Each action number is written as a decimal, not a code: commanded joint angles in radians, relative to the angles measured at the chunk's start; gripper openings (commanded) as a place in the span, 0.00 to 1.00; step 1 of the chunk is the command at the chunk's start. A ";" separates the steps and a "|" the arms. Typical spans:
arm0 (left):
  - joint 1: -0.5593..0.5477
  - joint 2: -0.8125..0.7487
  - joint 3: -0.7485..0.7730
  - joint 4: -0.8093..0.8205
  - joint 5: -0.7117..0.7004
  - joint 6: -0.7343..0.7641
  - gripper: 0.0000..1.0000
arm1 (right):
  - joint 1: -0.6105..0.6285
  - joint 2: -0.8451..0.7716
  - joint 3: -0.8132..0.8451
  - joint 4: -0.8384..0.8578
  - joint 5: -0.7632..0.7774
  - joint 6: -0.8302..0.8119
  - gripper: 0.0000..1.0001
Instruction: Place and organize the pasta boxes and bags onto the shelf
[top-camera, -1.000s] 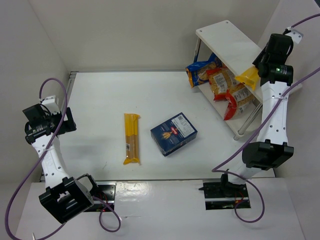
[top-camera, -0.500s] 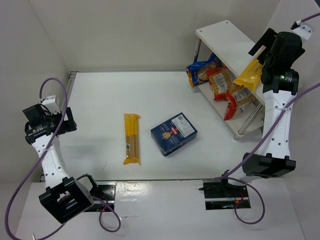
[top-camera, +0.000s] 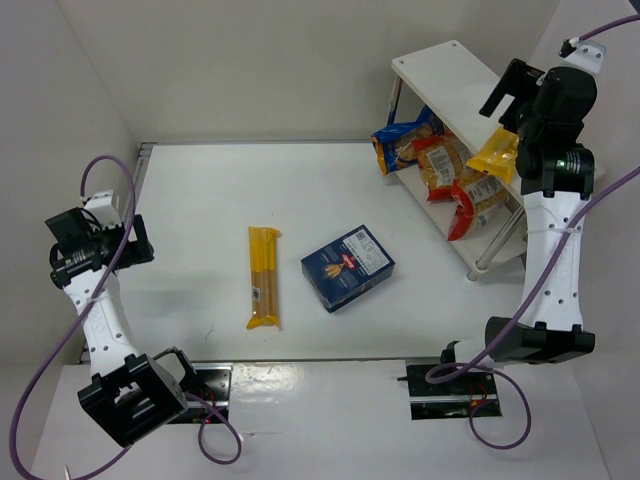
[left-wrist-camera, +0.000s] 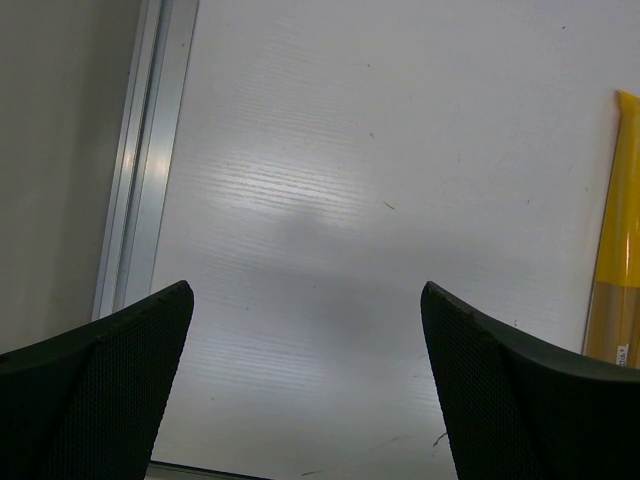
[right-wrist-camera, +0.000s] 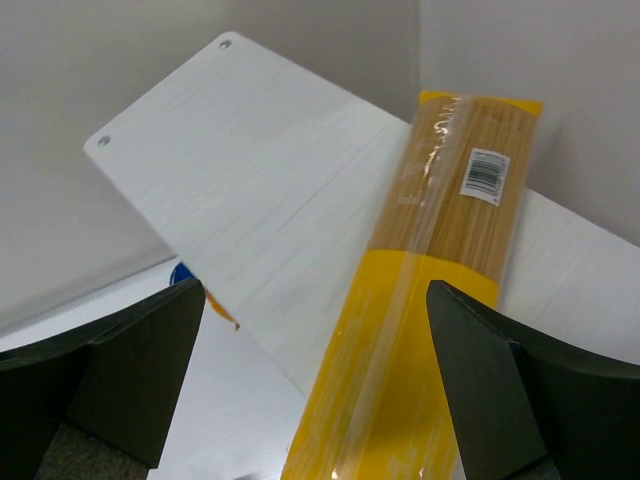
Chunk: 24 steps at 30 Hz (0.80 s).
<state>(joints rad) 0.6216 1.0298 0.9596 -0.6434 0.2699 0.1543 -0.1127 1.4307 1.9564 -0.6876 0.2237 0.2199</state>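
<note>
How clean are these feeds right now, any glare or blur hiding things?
Top external view: even light, sharp, soft shadows under the dark blue pasta box and spaghetti pack. Left wrist view: a pale sheen on the table, gripper fingers dark and soft-edged. Right wrist view: spaghetti pack readable, mild shine on its plastic.

Bright, even light; soft shadows, mild table (left-wrist-camera: 330, 200) glare.
</note>
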 joint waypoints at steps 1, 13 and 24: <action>0.007 -0.011 -0.001 0.011 0.034 0.011 1.00 | 0.024 -0.041 -0.025 0.023 -0.099 -0.086 1.00; 0.007 -0.011 -0.001 0.011 0.052 0.021 1.00 | 0.148 -0.041 -0.192 -0.065 -0.363 -0.355 1.00; 0.007 -0.011 -0.001 0.002 0.061 0.030 1.00 | 0.252 -0.085 -0.289 -0.181 -0.616 -0.642 1.00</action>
<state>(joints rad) 0.6216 1.0298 0.9596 -0.6495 0.3019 0.1596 0.1055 1.3918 1.6962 -0.8097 -0.2886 -0.3065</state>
